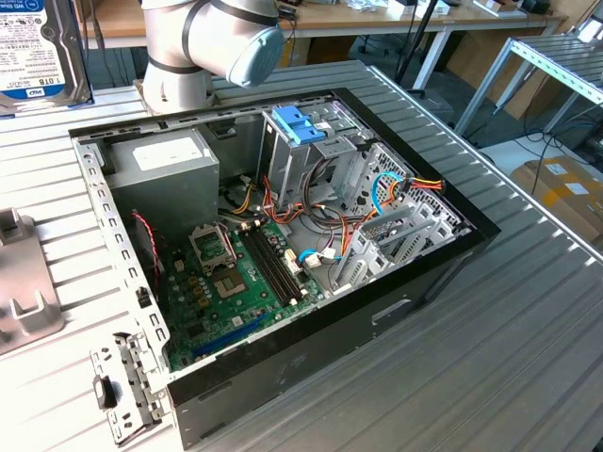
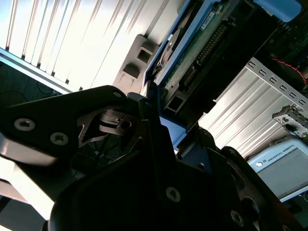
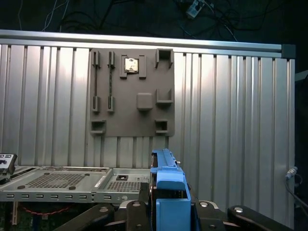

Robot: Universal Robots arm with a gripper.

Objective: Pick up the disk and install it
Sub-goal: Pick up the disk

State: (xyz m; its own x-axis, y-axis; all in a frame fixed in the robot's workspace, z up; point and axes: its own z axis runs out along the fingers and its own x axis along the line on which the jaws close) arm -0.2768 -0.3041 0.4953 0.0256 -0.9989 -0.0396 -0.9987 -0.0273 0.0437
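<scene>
In the exterior view, the flat silver-grey metal disk [image 1: 30, 42], with its white label and light-blue plastic frame, sits outside the big open black computer case [image 1: 311, 365], off to the exterior view's left. In the first wrist view, the black gripper [image 3: 169, 211] squeezes the blue frame from both sides.

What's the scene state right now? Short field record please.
gripper: shut on the blue frame of the disk
disk position: lifted off the table, outside the computer case, at the exterior view's upper left
computer case: open, lying on its side
drive cage: inside the case, blue tabs on top
power supply: in the case corner near the arm base
fixture plate: grey, flat on the table
task status: disk picked up, not yet installed
</scene>
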